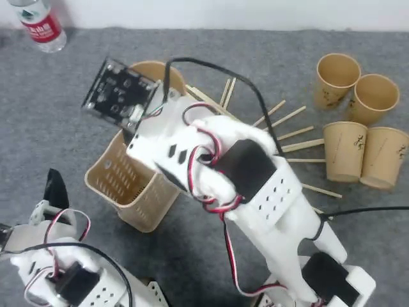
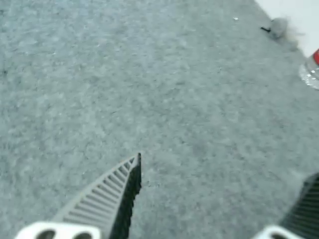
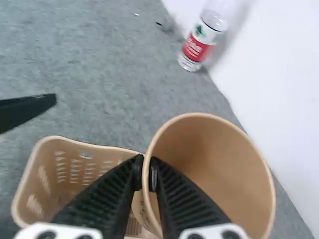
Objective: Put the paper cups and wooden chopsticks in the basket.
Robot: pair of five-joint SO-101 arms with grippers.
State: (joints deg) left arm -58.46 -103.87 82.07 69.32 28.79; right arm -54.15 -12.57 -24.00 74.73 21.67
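My right gripper (image 3: 144, 164) is shut on the rim of a brown paper cup (image 3: 214, 164), one finger inside and one outside. The cup (image 1: 156, 69) hangs upright beside the far rim of the tan slotted basket (image 1: 105, 169), whose opening (image 3: 60, 154) lies just beside and below it. Several more paper cups (image 1: 348, 150) stand at the far right. Wooden chopsticks (image 1: 287, 118) lie scattered between those cups and the basket. My left gripper (image 2: 224, 172) is open over bare carpet; its black finger (image 1: 54, 187) shows near the front left corner.
A plastic bottle with a red label (image 1: 39, 24) stands at the back left against the white wall (image 3: 279, 74). Grey carpet (image 2: 149, 74) covers the table. The right arm's body (image 1: 255, 185) spans the middle and hides part of the chopsticks.
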